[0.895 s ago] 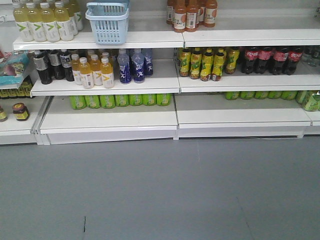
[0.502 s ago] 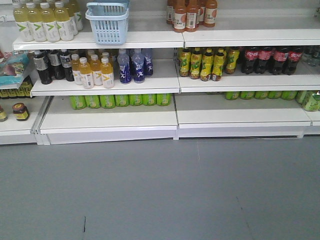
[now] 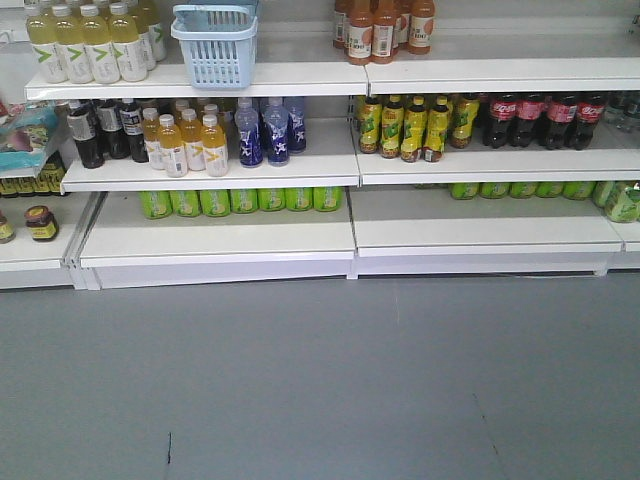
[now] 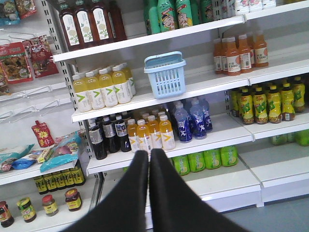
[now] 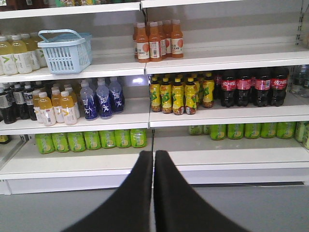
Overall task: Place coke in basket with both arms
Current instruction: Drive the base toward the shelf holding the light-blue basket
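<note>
The light blue basket [image 3: 215,45] stands on the top shelf left of centre; it also shows as the basket [image 4: 165,75] in the left wrist view and as the basket [image 5: 65,50] in the right wrist view. The coke is in view on the right in the front view and the right wrist view. My left gripper [image 4: 149,153] is shut with nothing between its fingers, well back from the shelves and aimed below the basket. My right gripper [image 5: 154,154] is shut and empty too, low in front of the bottom shelf. Neither arm shows in the front view.
White shelving [image 3: 350,240] fills the back, above grey floor [image 3: 320,380]. Dark cola bottles with red labels [image 3: 545,120] stand middle right, beside yellow-green bottles [image 3: 410,127]. Orange juice bottles [image 3: 185,145], blue bottles [image 3: 268,130] and green cans [image 3: 240,200] sit left.
</note>
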Tool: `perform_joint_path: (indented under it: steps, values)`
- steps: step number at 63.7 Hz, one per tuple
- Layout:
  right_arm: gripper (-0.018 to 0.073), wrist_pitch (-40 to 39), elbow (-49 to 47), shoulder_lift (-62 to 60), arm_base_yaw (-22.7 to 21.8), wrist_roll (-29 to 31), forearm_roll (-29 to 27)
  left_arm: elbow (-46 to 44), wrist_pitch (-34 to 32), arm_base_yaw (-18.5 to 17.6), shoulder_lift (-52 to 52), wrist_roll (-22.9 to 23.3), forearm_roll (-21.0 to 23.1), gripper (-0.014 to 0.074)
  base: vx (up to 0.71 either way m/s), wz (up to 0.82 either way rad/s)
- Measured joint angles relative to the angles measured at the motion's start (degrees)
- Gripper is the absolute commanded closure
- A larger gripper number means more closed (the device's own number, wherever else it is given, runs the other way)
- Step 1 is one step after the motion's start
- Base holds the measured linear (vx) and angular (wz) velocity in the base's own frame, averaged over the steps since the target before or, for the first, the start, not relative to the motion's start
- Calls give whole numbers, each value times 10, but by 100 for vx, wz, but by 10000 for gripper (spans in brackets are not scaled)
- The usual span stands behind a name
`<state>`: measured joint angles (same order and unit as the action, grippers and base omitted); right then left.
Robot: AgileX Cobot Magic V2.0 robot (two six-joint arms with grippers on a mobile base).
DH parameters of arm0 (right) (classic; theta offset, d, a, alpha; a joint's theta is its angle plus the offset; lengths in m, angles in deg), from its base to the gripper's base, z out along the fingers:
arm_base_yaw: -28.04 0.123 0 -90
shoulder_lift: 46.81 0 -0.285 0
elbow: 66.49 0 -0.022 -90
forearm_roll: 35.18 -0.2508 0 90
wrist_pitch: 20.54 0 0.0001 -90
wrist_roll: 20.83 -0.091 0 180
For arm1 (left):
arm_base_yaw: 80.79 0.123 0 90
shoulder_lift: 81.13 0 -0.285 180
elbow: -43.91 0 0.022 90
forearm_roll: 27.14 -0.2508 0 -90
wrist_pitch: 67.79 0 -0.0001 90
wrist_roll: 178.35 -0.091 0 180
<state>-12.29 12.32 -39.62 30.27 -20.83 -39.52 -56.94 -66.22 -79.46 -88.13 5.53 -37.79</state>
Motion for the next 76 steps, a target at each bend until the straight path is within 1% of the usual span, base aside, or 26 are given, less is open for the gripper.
perform_joint_path:
  steps: [23,76]
  values:
    - [568,0,0,0,0,0,0,0,0,0,0,0,0,603,6,0]
    - [568,0,0,0,0,0,0,0,0,0,0,0,0,603,15,2]
